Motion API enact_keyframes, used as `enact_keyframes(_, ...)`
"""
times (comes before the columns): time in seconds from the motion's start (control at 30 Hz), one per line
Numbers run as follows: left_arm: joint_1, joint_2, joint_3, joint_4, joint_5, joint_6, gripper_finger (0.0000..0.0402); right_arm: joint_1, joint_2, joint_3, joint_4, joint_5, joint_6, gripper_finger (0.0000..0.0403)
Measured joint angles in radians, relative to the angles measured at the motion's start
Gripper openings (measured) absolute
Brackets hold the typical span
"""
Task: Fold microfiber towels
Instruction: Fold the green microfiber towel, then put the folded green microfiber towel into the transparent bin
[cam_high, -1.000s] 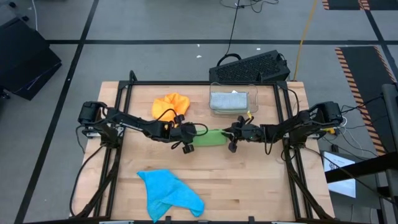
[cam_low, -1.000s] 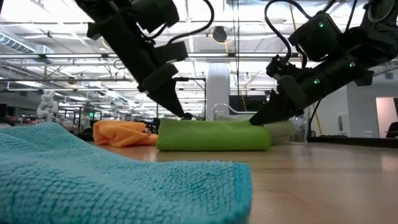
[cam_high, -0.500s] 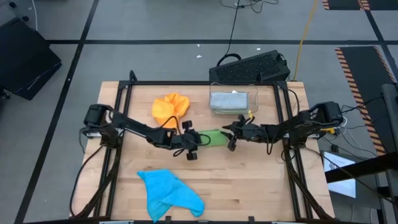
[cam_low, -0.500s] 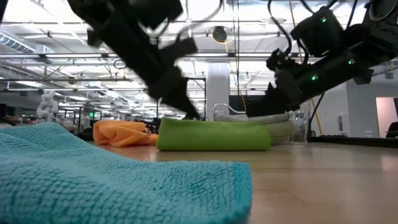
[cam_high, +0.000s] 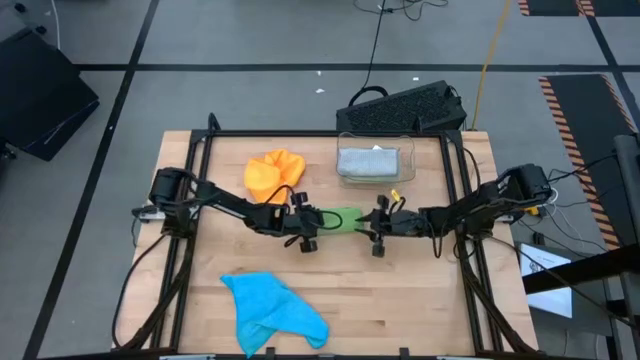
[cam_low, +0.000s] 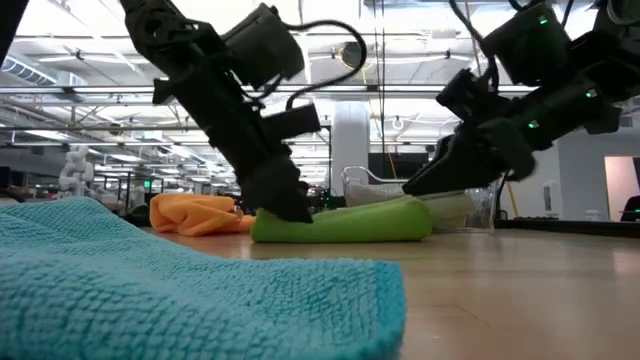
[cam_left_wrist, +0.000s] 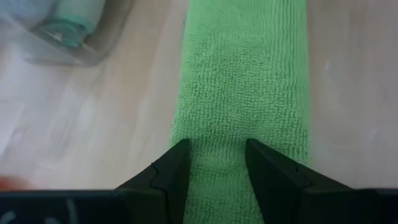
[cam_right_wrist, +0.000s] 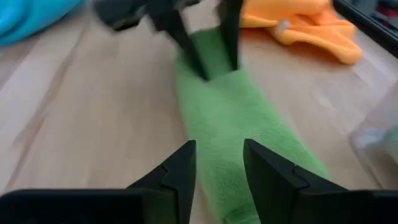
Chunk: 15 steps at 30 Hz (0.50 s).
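Towel-folding step at the centre of the wooden table (cam_high: 420, 300). A bright green towel (cam_high: 343, 220), already reduced to a long narrow strip, is shown lying flat between the two arms. The left gripper (cam_high: 306, 222) is set down on one end of the strip and the right gripper (cam_high: 376, 224) hovers just over the other; in each wrist view the two dark fingers (cam_left_wrist: 171, 177) are seen parted, over green cloth, with only the left tips pressed onto its surface, and nothing is yet pinched between them. In the low view the strip is seen dented under the left fingers and slightly raised toward the right end. An orange towel (cam_high: 274, 172) is heaped just behind the left gripper, a blue towel (cam_high: 272, 308) lies crumpled at the near edge, and a pale folded towel (cam_high: 368, 162) is stored in the clear plastic bin (cam_high: 405, 152) at the far side. For the next fold, it is judged that one end should be pinned lightly while the other is gripped through all layers, lifted only enough to clear the table, and laid over so that the long edges stay matched. A shallow pinch is likely to take the top layer alone and to open the strip; dragging is likely to skew it.
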Motion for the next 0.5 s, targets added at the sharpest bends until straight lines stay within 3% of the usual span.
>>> enact_keyframes(0.3, -0.052, -0.148, -0.001, -0.076, -0.004, 0.001, 0.0159, 0.073, 0.029, 0.006, -0.019, 0.006, -0.209, 0.0195)
enact_keyframes(0.5, -0.134, -0.125, 0.0, -0.032, -0.013, 0.051, 0.0159, 0.037, 0.042, 0.007, -0.005, -0.014, -0.306, 0.0221)
